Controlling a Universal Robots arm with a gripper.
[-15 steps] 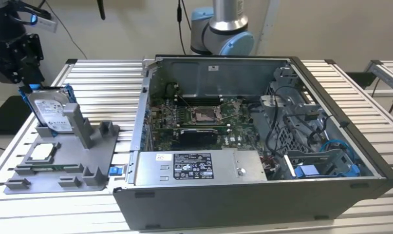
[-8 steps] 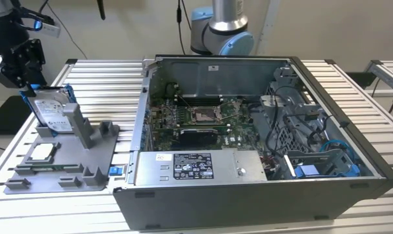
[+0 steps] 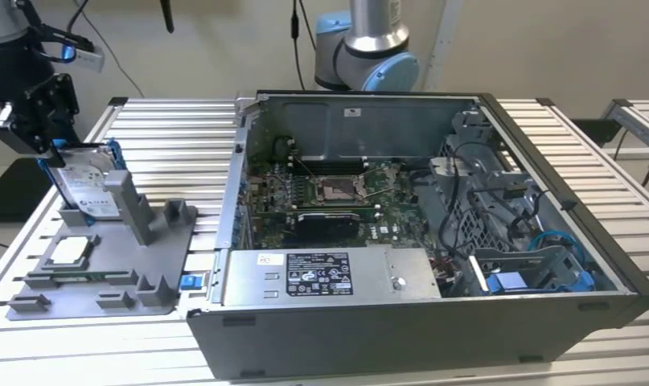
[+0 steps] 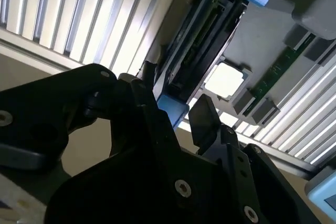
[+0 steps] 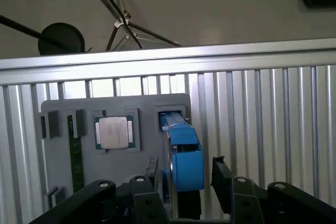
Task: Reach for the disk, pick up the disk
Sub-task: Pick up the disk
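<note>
The disk (image 3: 86, 186) stands on edge in a slot of the grey holder tray (image 3: 141, 265), at the exterior view's left. It is silver with a white label and a blue frame. My gripper (image 3: 51, 154) is right at its upper end. In both wrist views the disk appears edge-on, blue frame (image 5: 185, 153) towards the camera. The gripper (image 5: 185, 176) is open, its black fingers (image 5: 151, 170) on either side of the blue edge with small gaps. In the second wrist view the disk (image 4: 202, 40) runs away from the gripper (image 4: 177, 113), which straddles its near blue corner.
A square silver chip (image 3: 69, 251) lies flat in the tray beside the disk, and a green memory stick (image 5: 76, 156) lies beyond it. An open computer case (image 3: 410, 241) stands on the slatted aluminium table (image 3: 174, 137), at the exterior view's right of the tray.
</note>
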